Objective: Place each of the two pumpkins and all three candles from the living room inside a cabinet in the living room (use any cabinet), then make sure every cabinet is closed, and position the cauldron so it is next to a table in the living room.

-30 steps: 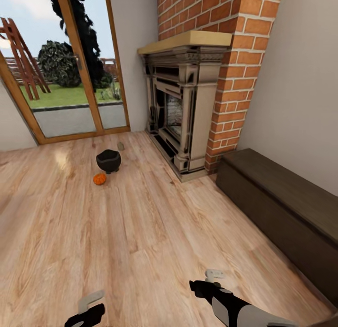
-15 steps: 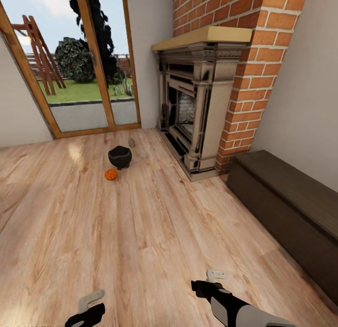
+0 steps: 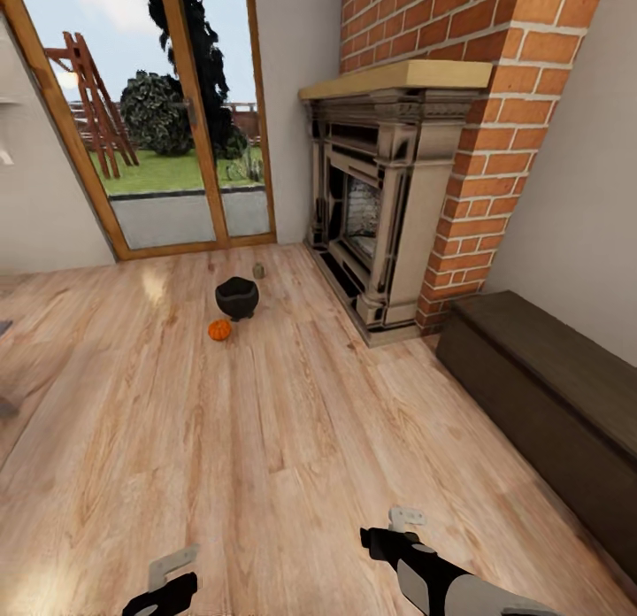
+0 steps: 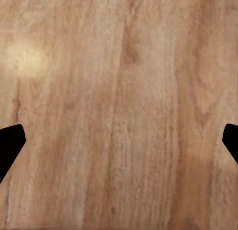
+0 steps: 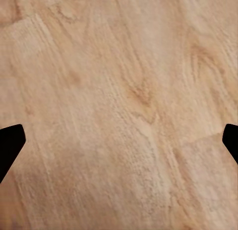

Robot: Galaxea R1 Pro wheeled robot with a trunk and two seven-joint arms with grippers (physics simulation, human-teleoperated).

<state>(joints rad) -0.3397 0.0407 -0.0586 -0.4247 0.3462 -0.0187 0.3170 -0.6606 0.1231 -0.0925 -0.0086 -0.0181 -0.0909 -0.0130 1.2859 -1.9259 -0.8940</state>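
I am seeing nearly all is left: one pumpkin (image 3: 219, 330), the cauldron (image 3: 237, 298) and one candle (image 3: 258, 270) are lying on the floor by the glass door, the cabinet (image 3: 548, 404) is closed, both jaws are spread empty

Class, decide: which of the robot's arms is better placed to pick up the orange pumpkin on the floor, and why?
Left, probably. The pumpkin lies ahead on the left gripper's side; the right gripper sits nearer the cabinet. Both are open and far off.
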